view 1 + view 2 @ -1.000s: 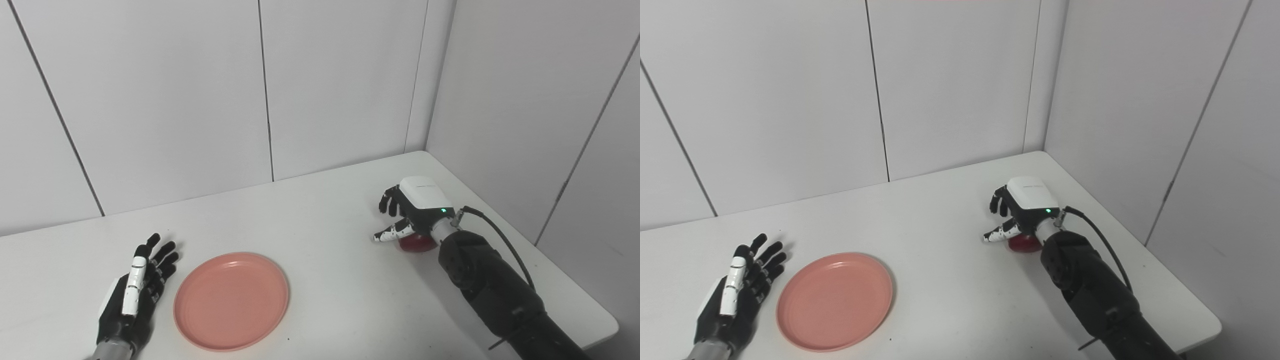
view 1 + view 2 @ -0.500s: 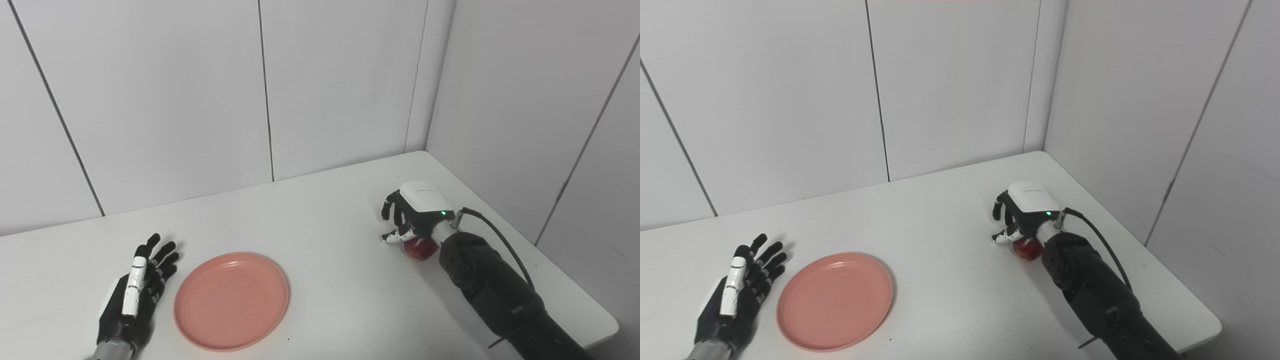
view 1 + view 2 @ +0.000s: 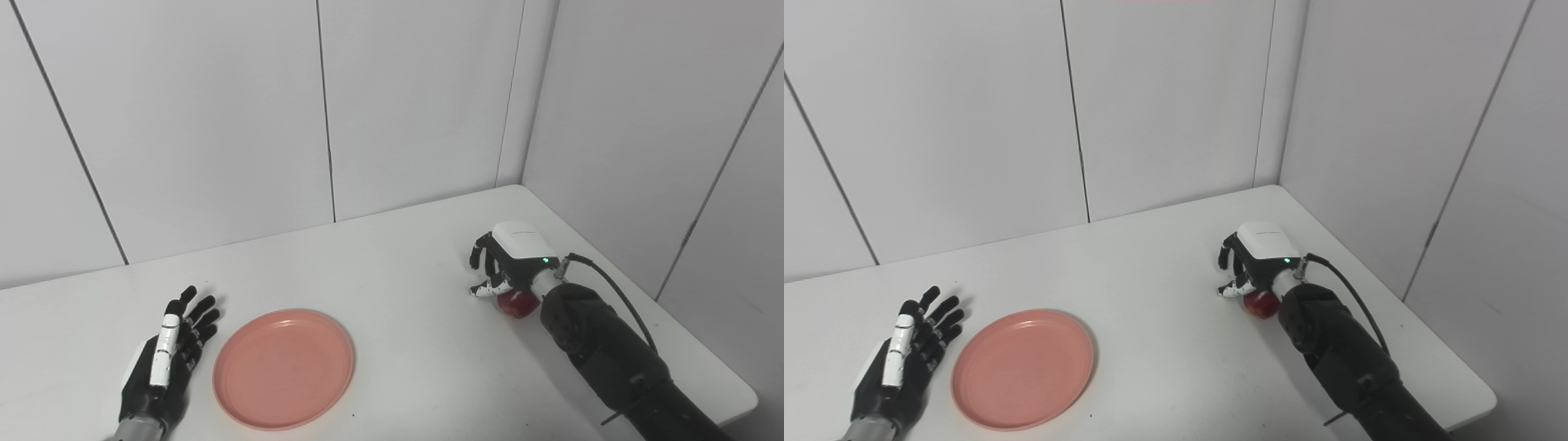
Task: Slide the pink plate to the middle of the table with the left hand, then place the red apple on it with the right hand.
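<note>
Red apple (image 3: pixel 517 304) not gripped, by the right hand's thumb and wrist at the worktop's right side.
Fingers curl beyond it, so a fresh grasp seems best before carrying it across to the pink plate (image 3: pixel 283 367), which sits left of centre. Beside the plate, the left hand (image 3: pixel 164 361) lies flat, fingers spread, holding nothing.

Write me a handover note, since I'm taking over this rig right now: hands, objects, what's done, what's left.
Left hand: open, flat on the table, just left of the pink plate, not touching it.
Right hand: partly curled, not holding the red apple near the table's right side; apple not lifted.
Done: apple not yet grasped; plate sits left of centre, empty.
Left: grasp the apple, carry it to the plate, set it down, release.
</note>
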Controlling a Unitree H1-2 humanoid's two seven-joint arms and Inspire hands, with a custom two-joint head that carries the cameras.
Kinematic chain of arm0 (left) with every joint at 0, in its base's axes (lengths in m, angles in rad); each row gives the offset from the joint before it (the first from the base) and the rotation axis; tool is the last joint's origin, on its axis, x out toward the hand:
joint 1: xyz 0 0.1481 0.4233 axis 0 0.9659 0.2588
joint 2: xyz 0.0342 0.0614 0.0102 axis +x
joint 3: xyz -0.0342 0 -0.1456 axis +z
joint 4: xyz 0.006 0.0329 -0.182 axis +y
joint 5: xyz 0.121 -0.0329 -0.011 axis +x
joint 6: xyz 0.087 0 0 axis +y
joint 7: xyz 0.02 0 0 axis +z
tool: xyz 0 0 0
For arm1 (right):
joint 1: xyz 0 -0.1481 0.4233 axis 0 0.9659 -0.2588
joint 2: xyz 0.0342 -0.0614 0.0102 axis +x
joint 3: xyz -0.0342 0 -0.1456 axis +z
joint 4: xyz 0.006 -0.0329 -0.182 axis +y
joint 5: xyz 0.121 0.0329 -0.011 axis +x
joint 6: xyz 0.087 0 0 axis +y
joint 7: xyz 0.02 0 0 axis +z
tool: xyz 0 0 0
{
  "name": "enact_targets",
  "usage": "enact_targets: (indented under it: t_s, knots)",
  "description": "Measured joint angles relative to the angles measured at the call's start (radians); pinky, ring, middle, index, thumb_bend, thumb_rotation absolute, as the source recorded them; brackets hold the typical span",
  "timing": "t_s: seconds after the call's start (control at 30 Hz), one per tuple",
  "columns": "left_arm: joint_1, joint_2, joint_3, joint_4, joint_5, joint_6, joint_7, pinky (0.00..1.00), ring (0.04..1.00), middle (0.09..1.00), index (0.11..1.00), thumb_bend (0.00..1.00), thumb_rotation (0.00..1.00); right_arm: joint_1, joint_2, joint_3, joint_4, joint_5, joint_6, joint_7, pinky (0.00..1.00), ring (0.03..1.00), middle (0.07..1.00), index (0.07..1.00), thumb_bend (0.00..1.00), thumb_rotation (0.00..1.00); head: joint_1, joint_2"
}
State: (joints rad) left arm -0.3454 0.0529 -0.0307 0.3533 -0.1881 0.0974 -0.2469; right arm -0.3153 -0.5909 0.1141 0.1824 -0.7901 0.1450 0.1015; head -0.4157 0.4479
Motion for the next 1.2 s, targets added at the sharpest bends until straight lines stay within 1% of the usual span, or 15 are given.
enact_targets:
  t_s: [0.13, 0.3, 0.33, 0.4, 0.43, 0.47, 0.57, 0.73, 0.8, 0.9, 0.97, 1.1, 1.2]
  knots:
    - [-0.001, 0.000, 0.000, 0.002, 0.000, 0.000, 0.000, 0.95, 0.925, 0.926, 0.960, 0.57, 0.94, 0.004, 0.000, -0.010, -0.107, -0.005, 0.023, 0.006, 0.27, 0.345, 0.429, 0.483, 0.51, 0.17, -0.002, -0.002]
    - [-0.001, 0.000, -0.001, 0.002, 0.000, 0.000, 0.000, 0.95, 0.921, 0.919, 0.953, 0.57, 0.93, 0.004, -0.006, -0.020, -0.215, -0.032, 0.026, 0.011, 0.31, 0.399, 0.503, 0.491, 0.51, 0.18, 0.000, -0.002]
    - [-0.001, 0.000, -0.001, 0.003, 0.000, 0.000, 0.000, 0.95, 0.922, 0.921, 0.954, 0.56, 0.93, 0.004, -0.011, -0.023, -0.233, -0.039, 0.026, 0.013, 0.31, 0.407, 0.528, 0.568, 0.69, 0.37, 0.000, -0.002]
    - [-0.001, -0.001, -0.001, 0.002, 0.000, 0.000, 0.000, 0.95, 0.924, 0.923, 0.956, 0.56, 0.94, 0.007, -0.024, -0.040, -0.272, -0.041, 0.025, 0.014, 0.32, 0.425, 0.556, 0.633, 0.80, 0.50, 0.000, -0.002]
    - [-0.001, -0.001, -0.002, 0.002, 0.000, 0.000, 0.000, 0.95, 0.925, 0.923, 0.956, 0.56, 0.94, 0.010, -0.030, -0.048, -0.283, -0.043, 0.025, 0.013, 0.32, 0.431, 0.563, 0.646, 0.82, 0.51, 0.000, -0.002]
    - [-0.001, -0.001, -0.002, 0.002, 0.000, 0.000, 0.000, 0.95, 0.927, 0.926, 0.957, 0.56, 0.94, 0.016, -0.036, -0.058, -0.297, -0.044, 0.025, 0.013, 0.35, 0.458, 0.580, 0.666, 0.85, 0.52, 0.000, -0.002]
    - [-0.001, 0.000, -0.002, 0.004, 0.000, 0.000, 0.000, 0.95, 0.927, 0.926, 0.957, 0.57, 0.93, 0.045, -0.041, -0.081, -0.334, -0.046, 0.025, 0.011, 0.40, 0.524, 0.624, 0.688, 0.89, 0.54, -0.002, -0.002]
    - [-0.002, 0.000, -0.002, 0.005, 0.000, 0.000, -0.002, 0.95, 0.924, 0.923, 0.954, 0.57, 0.93, 0.100, -0.043, -0.098, -0.340, -0.055, 0.024, 0.008, 0.43, 0.518, 0.610, 0.691, 0.91, 0.60, -0.002, 0.000]
    - [-0.002, 0.000, -0.003, 0.004, 0.000, 0.000, -0.001, 0.95, 0.921, 0.921, 0.956, 0.57, 0.93, 0.121, -0.053, -0.108, -0.339, -0.059, 0.021, -0.002, 0.43, 0.518, 0.609, 0.691, 0.91, 0.60, -0.003, 0.002]
    - [-0.002, 0.000, -0.002, 0.005, 0.000, 0.000, -0.001, 0.94, 0.917, 0.916, 0.955, 0.57, 0.93, 0.152, -0.076, -0.125, -0.327, -0.057, 0.017, -0.011, 0.49, 0.564, 0.638, 0.678, 0.94, 0.60, -0.003, 0.002]
    - [-0.002, 0.000, -0.002, 0.004, 0.000, 0.000, 0.000, 0.94, 0.918, 0.919, 0.957, 0.56, 0.93, 0.167, -0.083, -0.136, -0.299, -0.051, 0.009, -0.035, 0.52, 0.592, 0.654, 0.679, 0.96, 0.62, -0.003, 0.003]
    - [-0.002, 0.000, -0.003, 0.004, 0.000, 0.000, 0.000, 0.94, 0.919, 0.921, 0.956, 0.56, 0.93, 0.192, -0.085, -0.137, -0.221, -0.031, -0.013, -0.064, 0.53, 0.610, 0.677, 0.687, 0.98, 0.67, -0.003, 0.005]
    - [-0.002, 0.000, -0.003, 0.003, 0.000, 0.000, 0.000, 0.94, 0.916, 0.918, 0.953, 0.57, 0.92, 0.212, -0.082, -0.132, -0.191, -0.021, -0.017, -0.078, 0.54, 0.618, 0.688, 0.701, 0.97, 0.68, -0.003, 0.006]
